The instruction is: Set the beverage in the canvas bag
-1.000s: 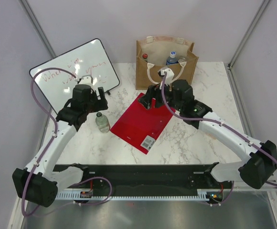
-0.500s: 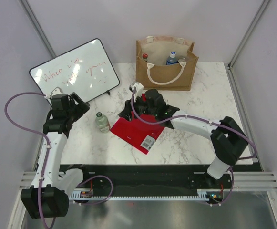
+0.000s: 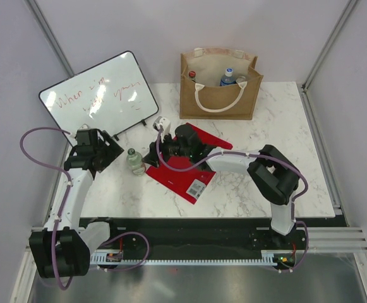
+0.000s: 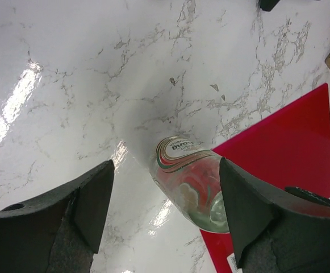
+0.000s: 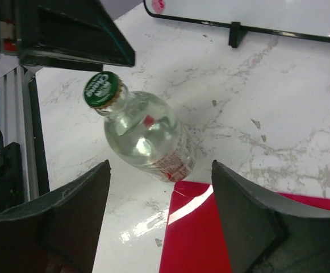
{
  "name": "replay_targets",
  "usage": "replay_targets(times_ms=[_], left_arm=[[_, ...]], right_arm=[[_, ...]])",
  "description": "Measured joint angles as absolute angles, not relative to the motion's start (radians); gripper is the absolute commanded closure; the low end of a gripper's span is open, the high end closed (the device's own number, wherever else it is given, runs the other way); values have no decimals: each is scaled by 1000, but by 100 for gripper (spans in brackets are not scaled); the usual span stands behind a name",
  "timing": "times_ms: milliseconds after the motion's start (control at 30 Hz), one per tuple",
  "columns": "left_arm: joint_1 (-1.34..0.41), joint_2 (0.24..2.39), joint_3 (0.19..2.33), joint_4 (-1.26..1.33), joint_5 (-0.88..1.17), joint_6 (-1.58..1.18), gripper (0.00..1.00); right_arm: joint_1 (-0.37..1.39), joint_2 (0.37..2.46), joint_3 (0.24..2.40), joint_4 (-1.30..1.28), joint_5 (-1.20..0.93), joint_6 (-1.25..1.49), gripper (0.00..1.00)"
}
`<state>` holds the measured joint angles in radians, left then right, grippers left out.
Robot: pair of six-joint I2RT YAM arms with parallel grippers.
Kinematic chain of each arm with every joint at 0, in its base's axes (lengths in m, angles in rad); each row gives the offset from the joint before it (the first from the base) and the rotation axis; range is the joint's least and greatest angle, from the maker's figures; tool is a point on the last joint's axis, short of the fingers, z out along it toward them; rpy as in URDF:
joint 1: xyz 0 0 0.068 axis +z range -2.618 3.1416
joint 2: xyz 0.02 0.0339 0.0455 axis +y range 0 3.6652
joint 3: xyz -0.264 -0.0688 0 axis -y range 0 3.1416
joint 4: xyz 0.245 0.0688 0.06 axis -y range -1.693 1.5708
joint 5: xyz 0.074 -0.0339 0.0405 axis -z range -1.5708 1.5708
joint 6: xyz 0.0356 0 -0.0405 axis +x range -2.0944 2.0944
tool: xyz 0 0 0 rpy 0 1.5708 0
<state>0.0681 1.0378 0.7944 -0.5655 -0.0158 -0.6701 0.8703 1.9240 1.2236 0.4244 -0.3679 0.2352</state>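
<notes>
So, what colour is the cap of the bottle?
The cap is green with white lettering; the right wrist view shows it best.

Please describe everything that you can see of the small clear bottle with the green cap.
The small clear glass-like bottle has a green crown cap with pale lettering, a short neck, and a red-and-green label low on its body. It stands upright on the white marble table, beside the left edge of the flat red sheet. The left gripper and the right gripper, both open, flank it without touching.
</notes>
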Motion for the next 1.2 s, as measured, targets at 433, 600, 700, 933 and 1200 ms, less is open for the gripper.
replay_targets(times_ms=[433, 600, 700, 933, 1200], left_arm=[[68, 1056, 794, -566, 10, -670, 21], [68, 1056, 794, -566, 9, -676, 21], [68, 1060, 794, -570, -2, -688, 20], [76, 1068, 794, -593, -52, -706, 21], [78, 1073, 795, -599, -76, -711, 21]], right_arm=[[945, 2040, 1225, 584, -419, 96, 4], [963, 2100, 1266, 592, -381, 56, 6], [973, 2137, 1307, 611, -353, 44, 6], [980, 2217, 1432, 614, -322, 10, 10], [996, 2228, 1444, 605, -263, -25, 13]])
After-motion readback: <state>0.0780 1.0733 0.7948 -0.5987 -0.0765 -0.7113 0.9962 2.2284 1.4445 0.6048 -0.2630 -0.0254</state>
